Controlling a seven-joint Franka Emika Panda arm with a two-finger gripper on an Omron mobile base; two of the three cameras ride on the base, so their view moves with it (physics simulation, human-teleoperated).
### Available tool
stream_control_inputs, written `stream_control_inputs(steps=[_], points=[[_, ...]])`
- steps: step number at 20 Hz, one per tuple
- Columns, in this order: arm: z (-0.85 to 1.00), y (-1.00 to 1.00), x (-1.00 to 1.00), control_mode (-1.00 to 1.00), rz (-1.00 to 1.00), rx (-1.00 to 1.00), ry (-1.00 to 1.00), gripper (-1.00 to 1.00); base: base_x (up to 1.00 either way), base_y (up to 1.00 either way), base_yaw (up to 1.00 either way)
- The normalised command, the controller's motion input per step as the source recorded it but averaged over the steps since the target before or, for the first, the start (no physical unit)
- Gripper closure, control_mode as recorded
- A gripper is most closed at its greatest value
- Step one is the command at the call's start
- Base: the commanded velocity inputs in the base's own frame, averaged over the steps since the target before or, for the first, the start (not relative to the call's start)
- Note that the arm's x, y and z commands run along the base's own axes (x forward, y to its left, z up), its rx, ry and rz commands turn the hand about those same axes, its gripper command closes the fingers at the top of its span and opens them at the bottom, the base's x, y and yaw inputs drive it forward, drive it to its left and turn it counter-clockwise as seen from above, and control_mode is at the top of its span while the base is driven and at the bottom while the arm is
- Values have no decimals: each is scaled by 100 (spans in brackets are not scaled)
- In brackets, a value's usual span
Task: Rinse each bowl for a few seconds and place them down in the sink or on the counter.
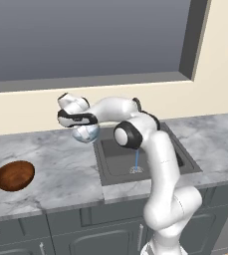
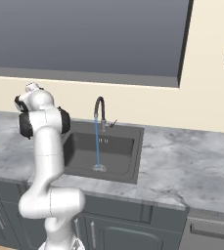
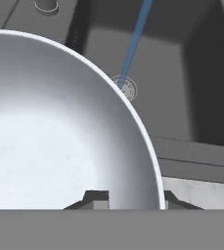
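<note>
The pale blue-white bowl (image 1: 85, 133) is carried under the gripper (image 1: 80, 125), above the bench (image 1: 60, 169) just beside the left edge of the sink (image 1: 185, 164). In the hand view the bowl (image 3: 50, 132) lies close below the camera, and the jaws appear closed on its near rim, one tip inside and one outside, though the contact itself is largely hidden. The water stream (image 2: 98, 144) falls from the gooseneck faucet (image 2: 100, 108) onto the drain (image 3: 125, 89), well apart from the bowl. The step in hand is judged to be the carrying of this bowl to the water. It would be done well if the bowl were moved across over the basin until the stream lands inside its hollow, kept level or slightly tilted so that the rim grip is not loaded, and held there briefly. The wood-like brown bowl (image 1: 14, 175) rests on the bench, far left, not yet rinsed by this judgement. No brand, label or writing can be read.
</note>
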Motion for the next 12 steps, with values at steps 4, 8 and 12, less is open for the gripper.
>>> stream_control_inputs(steps=[4, 8, 12], points=[[-23, 39, 32, -100, -9, -2, 0, 100, 0, 0, 0], [-22, 38, 20, -100, -8, -3, -1, 100, 0, 0, 0], [-4, 28, 1, -100, -7, -6, -16, 100, 0, 0, 0]])
